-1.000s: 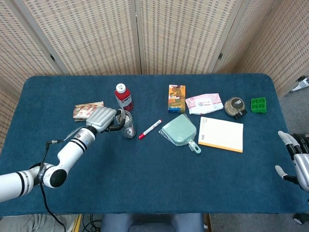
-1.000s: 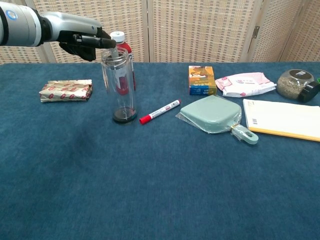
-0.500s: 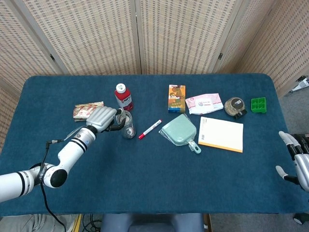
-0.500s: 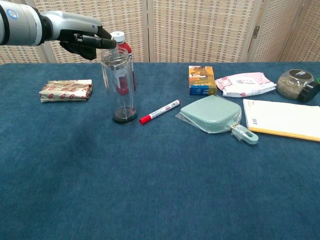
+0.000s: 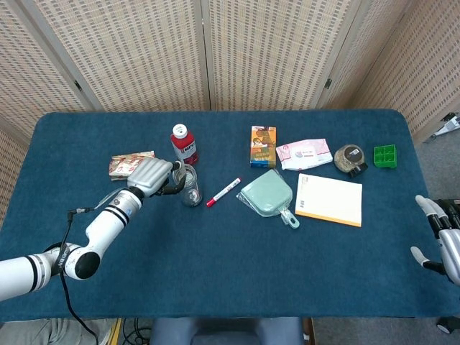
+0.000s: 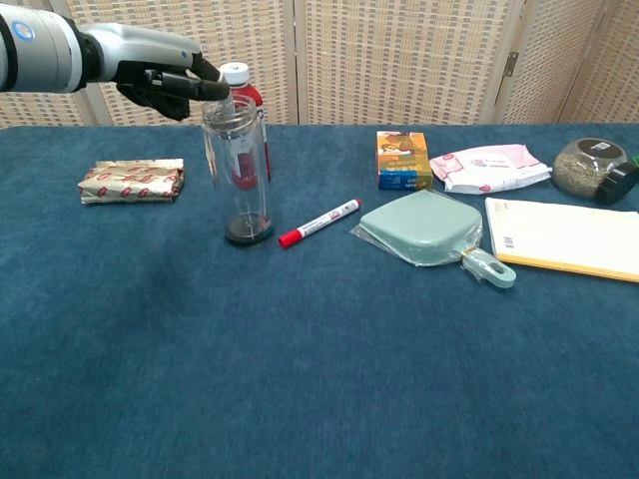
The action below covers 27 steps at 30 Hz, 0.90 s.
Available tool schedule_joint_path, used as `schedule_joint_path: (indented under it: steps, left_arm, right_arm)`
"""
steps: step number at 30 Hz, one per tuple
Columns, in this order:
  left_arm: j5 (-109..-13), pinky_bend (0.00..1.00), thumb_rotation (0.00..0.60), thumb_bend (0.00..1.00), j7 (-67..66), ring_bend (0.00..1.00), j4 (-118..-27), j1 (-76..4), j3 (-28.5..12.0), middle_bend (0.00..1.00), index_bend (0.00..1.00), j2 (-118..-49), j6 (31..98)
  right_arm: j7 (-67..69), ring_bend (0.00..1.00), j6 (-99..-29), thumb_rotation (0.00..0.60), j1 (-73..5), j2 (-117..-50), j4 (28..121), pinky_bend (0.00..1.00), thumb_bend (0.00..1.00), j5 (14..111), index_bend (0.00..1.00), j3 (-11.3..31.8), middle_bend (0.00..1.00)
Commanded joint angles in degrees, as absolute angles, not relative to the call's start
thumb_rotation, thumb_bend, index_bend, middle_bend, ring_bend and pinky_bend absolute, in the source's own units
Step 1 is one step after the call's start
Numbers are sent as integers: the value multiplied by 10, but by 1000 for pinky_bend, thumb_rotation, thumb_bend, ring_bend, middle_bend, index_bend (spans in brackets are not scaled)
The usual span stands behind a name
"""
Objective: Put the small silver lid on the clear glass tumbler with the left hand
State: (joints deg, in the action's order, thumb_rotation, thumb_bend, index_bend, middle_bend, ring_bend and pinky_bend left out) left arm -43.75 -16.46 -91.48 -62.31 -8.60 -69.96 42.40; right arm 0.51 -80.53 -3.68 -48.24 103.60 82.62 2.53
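The clear glass tumbler stands upright on the blue table, left of centre, with a dark base; it also shows in the head view. My left hand hovers at its mouth from the left, and its fingertips pinch the small silver lid right at the rim. In the head view the left hand covers the lid, so it is hidden there. My right hand hangs past the table's right front corner, fingers apart, holding nothing.
A red bottle stands just behind the tumbler. A foil packet lies to the left and a red marker to the right. Further right lie a green dustpan, an orange box, a notepad and a jar.
The left hand's fingertips have shifted very slightly at the tumbler's mouth. Nothing else has moved.
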Motion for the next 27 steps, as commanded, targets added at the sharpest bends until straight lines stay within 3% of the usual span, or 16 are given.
schedule_joint_path:
  steps: [1,9,19,23,27]
  left_arm:
    - [-437,1000,127,506,-168,1000,-913,-624,-84,1000,317,-702,423]
    - [-433,1000,130,506,-164,1000,-919,-622,-90,1000,317,-697,428]
    - [-474,1000,152,503,-75,933,-976,-570,-129,989,303,-649,468]
    - [-500,1000,197,497,-55,882,-997,-536,-130,941,305,-627,506]
    - [-513,1000,271,493,-73,745,-1018,-500,-117,818,306,-608,557]
  right_arm:
    - [5,26,-805,600,-37,-482,1036,65,235,826,5,25,118]
    - [7,26,-807,600,-36,-482,1035,65,235,826,5,25,119]
    - [13,27,-808,600,-37,-480,1033,65,235,828,5,28,118]
    - [14,27,-807,600,-39,-477,1034,65,235,828,5,30,118]
    - [13,27,-803,600,-44,-470,1038,65,236,830,5,33,118]
